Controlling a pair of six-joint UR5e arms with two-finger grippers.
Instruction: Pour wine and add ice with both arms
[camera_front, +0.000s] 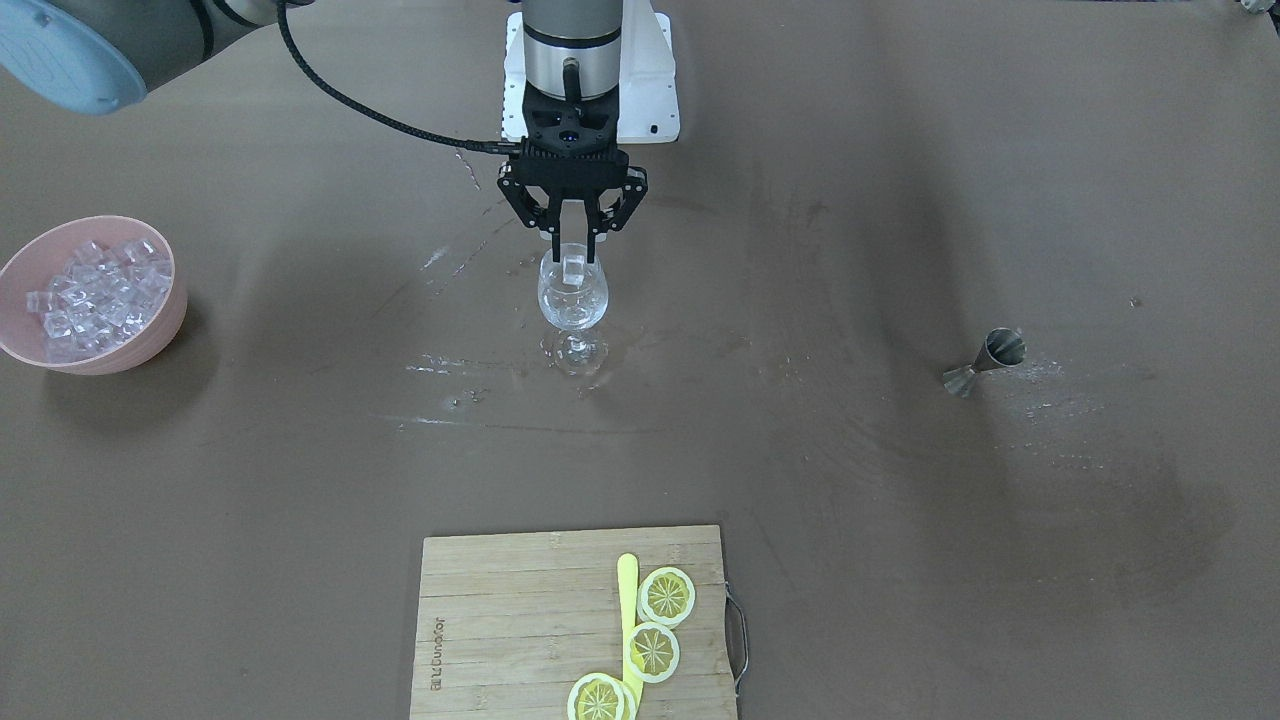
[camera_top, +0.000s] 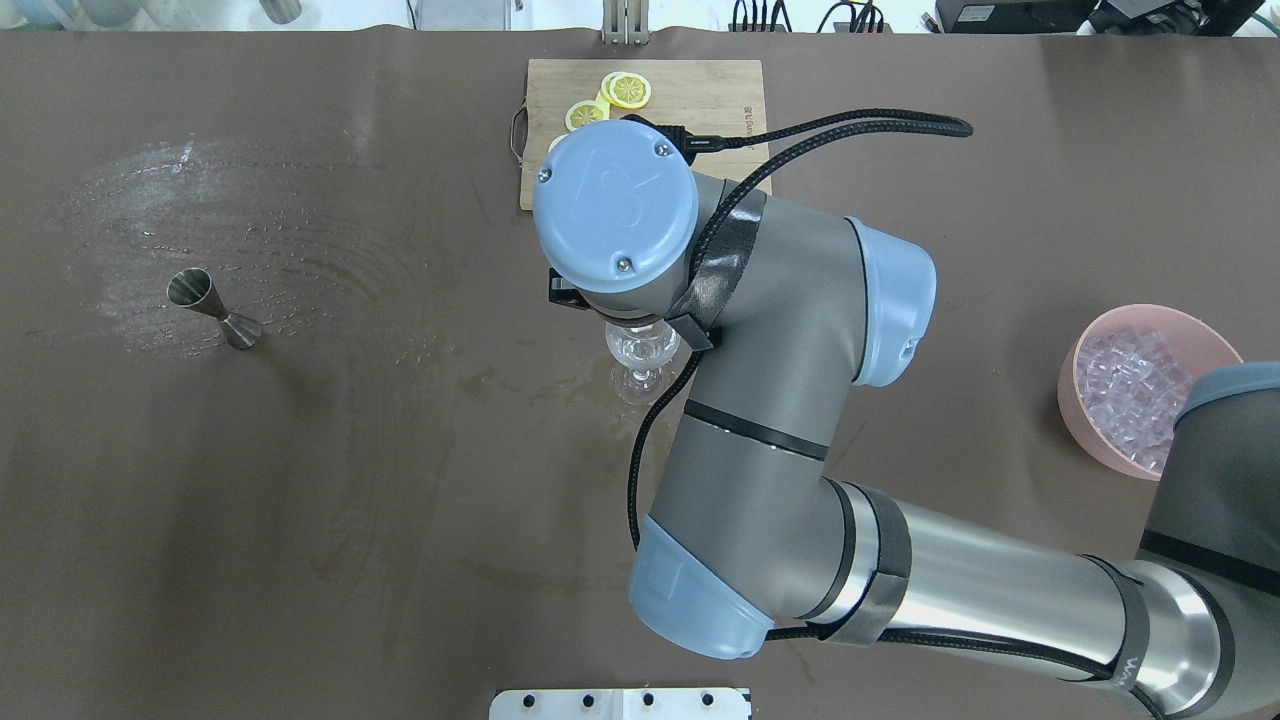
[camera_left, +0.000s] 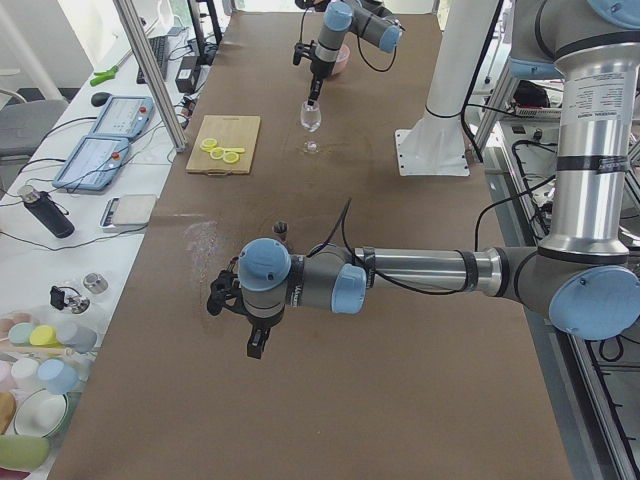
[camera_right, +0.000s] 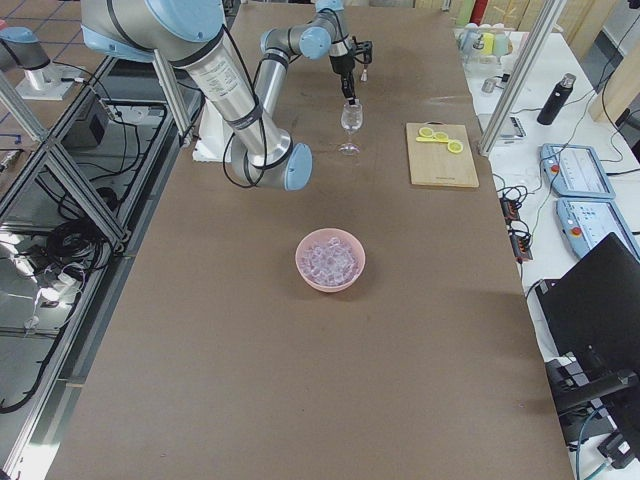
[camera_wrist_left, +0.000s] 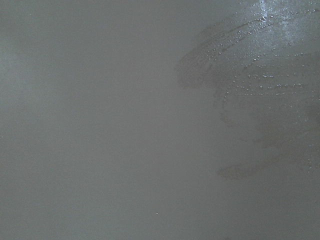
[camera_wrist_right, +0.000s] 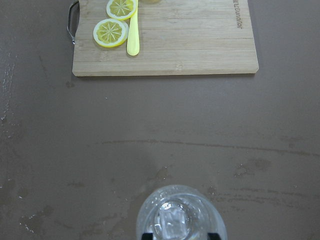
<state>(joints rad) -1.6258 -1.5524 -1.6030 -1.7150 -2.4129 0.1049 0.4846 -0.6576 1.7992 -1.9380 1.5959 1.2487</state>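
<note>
A clear wine glass (camera_front: 573, 300) stands mid-table, also in the right wrist view (camera_wrist_right: 176, 210) and half hidden under the arm in the overhead view (camera_top: 640, 348). My right gripper (camera_front: 574, 238) hangs straight above its mouth, jaws apart. One clear ice cube (camera_front: 573, 268) sits just below the fingertips at the glass rim; in the wrist view the cube (camera_wrist_right: 172, 224) has a gap on both sides. More ice fills a pink bowl (camera_front: 165, 325). My left gripper (camera_left: 256, 346) hovers low over bare table, far from the glass; I cannot tell whether it is open or shut.
A steel jigger (camera_front: 985, 362) stands upright among water smears. A bamboo cutting board (camera_front: 500, 620) holds lemon slices (camera_front: 665, 597) and a yellow stick (camera_front: 627, 600). The right arm's elbow (camera_top: 615, 210) covers the middle of the overhead view.
</note>
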